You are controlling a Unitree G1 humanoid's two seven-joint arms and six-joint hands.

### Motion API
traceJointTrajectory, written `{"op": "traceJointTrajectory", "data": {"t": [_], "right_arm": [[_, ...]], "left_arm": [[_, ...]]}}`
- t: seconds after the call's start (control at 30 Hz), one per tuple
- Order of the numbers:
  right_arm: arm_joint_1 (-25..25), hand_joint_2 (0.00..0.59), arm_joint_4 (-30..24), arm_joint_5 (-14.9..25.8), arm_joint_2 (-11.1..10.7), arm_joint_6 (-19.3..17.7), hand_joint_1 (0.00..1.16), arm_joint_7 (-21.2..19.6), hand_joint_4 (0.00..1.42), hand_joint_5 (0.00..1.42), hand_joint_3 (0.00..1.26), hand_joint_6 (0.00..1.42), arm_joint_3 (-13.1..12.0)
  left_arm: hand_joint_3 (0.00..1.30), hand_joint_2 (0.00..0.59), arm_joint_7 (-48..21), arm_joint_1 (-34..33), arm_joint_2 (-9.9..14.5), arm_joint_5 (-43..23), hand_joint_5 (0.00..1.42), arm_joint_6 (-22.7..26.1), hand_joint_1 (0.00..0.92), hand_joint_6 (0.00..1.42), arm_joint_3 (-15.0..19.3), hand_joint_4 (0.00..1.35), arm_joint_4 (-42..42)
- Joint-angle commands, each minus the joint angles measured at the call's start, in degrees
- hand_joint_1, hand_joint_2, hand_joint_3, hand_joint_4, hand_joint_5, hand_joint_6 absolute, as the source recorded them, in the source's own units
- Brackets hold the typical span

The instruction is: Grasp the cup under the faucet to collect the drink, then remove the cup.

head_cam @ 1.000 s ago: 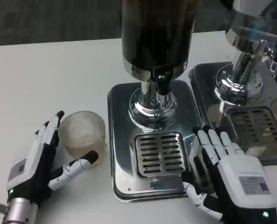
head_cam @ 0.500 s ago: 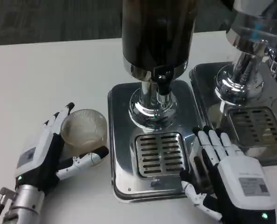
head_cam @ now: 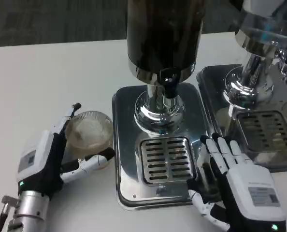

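Note:
A clear ribbed cup [head_cam: 90,129] stands on the white table, left of the steel drip tray [head_cam: 125,145]. My left hand [head_cam: 47,162] wraps it: fingers run up its left side and the thumb presses its near side. The black faucet [head_cam: 168,88] juts from the dark drink dispenser [head_cam: 163,34] above the slotted grille [head_cam: 165,159], which has nothing on it. My right hand [head_cam: 242,186] lies flat on the tray's right edge, fingers straight and apart, holding nothing.
A second dispenser [head_cam: 252,82] with its own tray and grille [head_cam: 264,130] stands at the right, close behind my right hand. White table [head_cam: 47,77] stretches out to the left and behind the cup.
My left hand has closed in around the cup and shifted forward and right, toward the tray. The right hand has stayed put.

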Motion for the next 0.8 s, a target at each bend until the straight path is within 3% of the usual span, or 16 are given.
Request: {"op": "traceJointTrajectory", "data": {"t": [0.03, 0.13, 0.33, 0.8], "right_arm": [[0.0, 0.43, -0.3, 0.1, -0.1, 0.1, 0.24, -0.5, 0.0, 0.0, 0.06, 0.14, -0.3], [-0.1, 0.43, -0.2, 0.2, 0.0, 0.0, 0.24, -0.5, 0.0, 0.0, 0.07, 0.14, -0.2], [0.1, 0.43, -0.2, 0.4, 0.2, 0.1, 0.25, -0.5, 0.0, 0.0, 0.07, 0.14, -0.4], [-0.6, 0.427, 0.3, 0.9, -0.2, -0.3, 0.25, 0.0, 0.0, 0.0, 0.08, 0.15, -0.8]], "left_arm": [[0.24, 0.048, 1.1, 0.5, 0.5, 0.7, 0.67, -0.9, 0.357, 0.76, -1.0, 0.47, 1.3], [0.32, 0.055, 1.8, 0.4, 0.5, 1.0, 0.76, -0.9, 0.446, 0.85, -1.7, 0.56, 1.5], [0.44, 0.033, 6.2, 0.5, 0.3, 2.3, 0.92, -0.5, 0.525, 1.04, -2.6, 0.7, 1.2], [0.6, 0.0, 16.4, 1.2, -0.3, 4.6, 1.07, 1.0, 0.584, 1.22, -3.1, 0.8, 0.3]]}}
